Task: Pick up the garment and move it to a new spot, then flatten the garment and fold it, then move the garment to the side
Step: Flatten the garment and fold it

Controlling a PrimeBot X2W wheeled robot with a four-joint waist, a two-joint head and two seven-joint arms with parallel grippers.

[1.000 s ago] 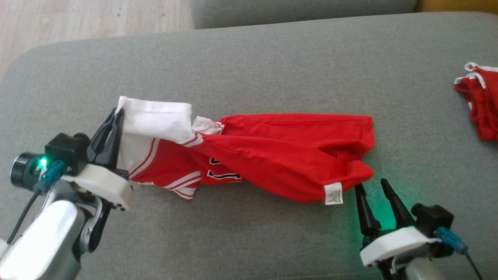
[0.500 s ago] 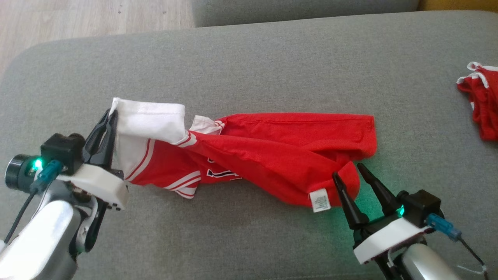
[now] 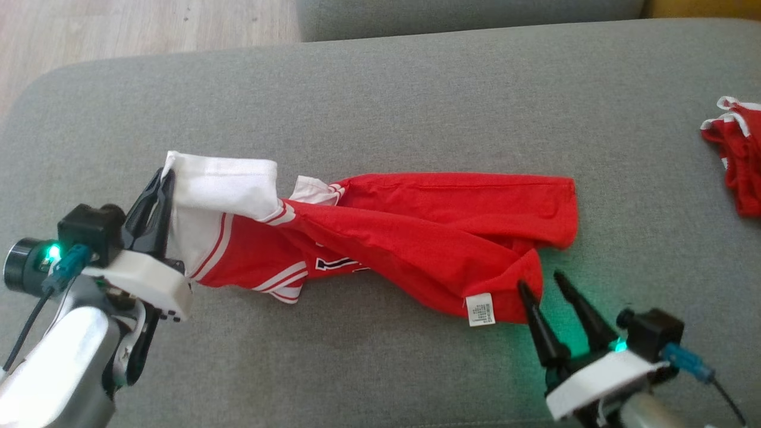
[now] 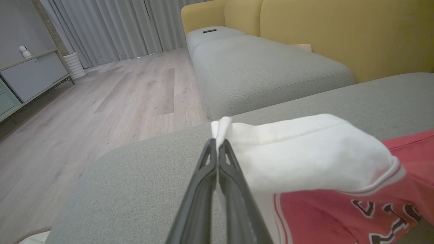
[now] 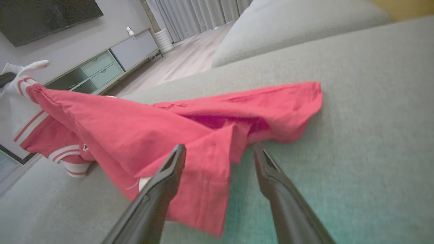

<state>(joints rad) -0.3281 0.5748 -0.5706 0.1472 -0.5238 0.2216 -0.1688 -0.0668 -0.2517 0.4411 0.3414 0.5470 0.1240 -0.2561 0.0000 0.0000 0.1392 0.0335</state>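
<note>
A home living room: grey sofa [image 4: 271, 64], curtains [image 4: 112, 27], wall television [image 5: 47, 17].

Left gripper [image 4: 217, 146] jaws pinched together on white fold of garment [image 4: 305, 166]; red lettered part lies right, on grey cushion [image 4: 135, 189]; wooden floor [image 4: 101, 112] beyond.

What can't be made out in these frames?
Head view: print on the care label is too small to read.
Head view: lettering on the red garment is mostly under a fold; left wrist view's bottom edge cuts it.
Head view: second red garment is cut by the right edge.
Right wrist view: blur hides whether the open right gripper touches the hem.
</note>
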